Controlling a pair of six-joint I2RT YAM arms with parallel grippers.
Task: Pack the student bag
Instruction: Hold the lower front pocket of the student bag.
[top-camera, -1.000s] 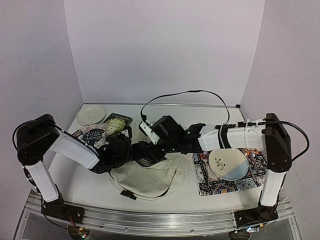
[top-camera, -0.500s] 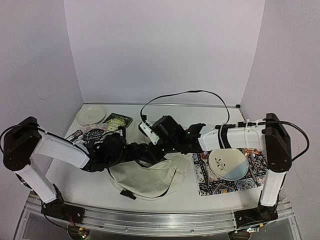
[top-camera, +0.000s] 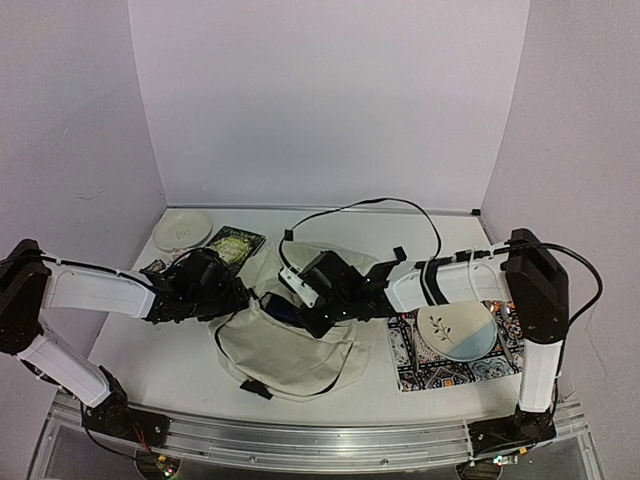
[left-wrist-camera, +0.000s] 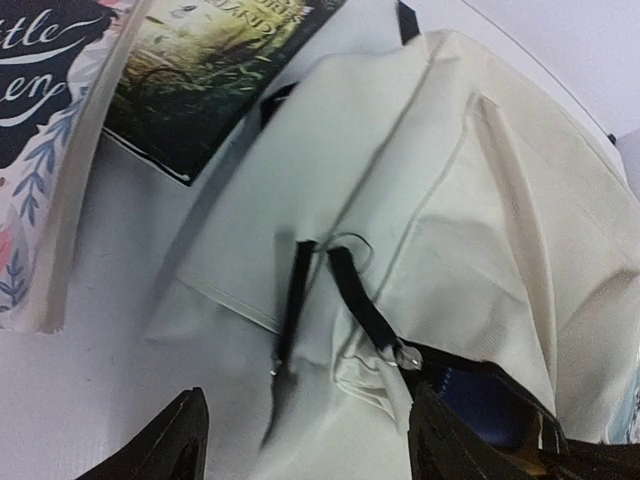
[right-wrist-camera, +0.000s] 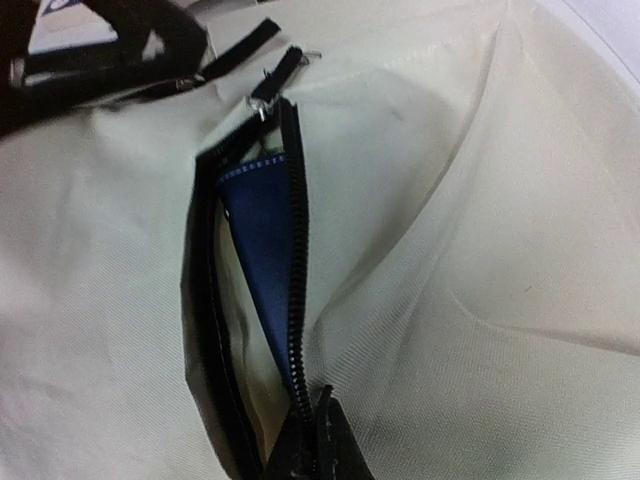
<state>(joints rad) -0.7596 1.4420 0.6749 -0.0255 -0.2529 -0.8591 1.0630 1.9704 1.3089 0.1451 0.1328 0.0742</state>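
- Top external view: the cream soft-fabric student bag (top-camera: 300, 355) lies mid-table, between the two arms.
- The right gripper (right-wrist-camera: 318, 445) is clenched on the bag's zip edge, and the mouth gapes (a flat blue item (right-wrist-camera: 255, 220) shows inside).
- The left gripper (left-wrist-camera: 305, 425) hangs released and empty, just beside the bag's left edge.
- The zip slit runs lengthwise from the right pincer toward the left one. The dark green paperback book (top-camera: 237, 243) lies beyond, nearer the left arm.

White script on the dark-blue book (left-wrist-camera: 30, 90) reads "ttle" and, below it, "en"; the rest lies outside the frame. Gold capitals on the green book (left-wrist-camera: 205, 55) are cropped and unreadable.
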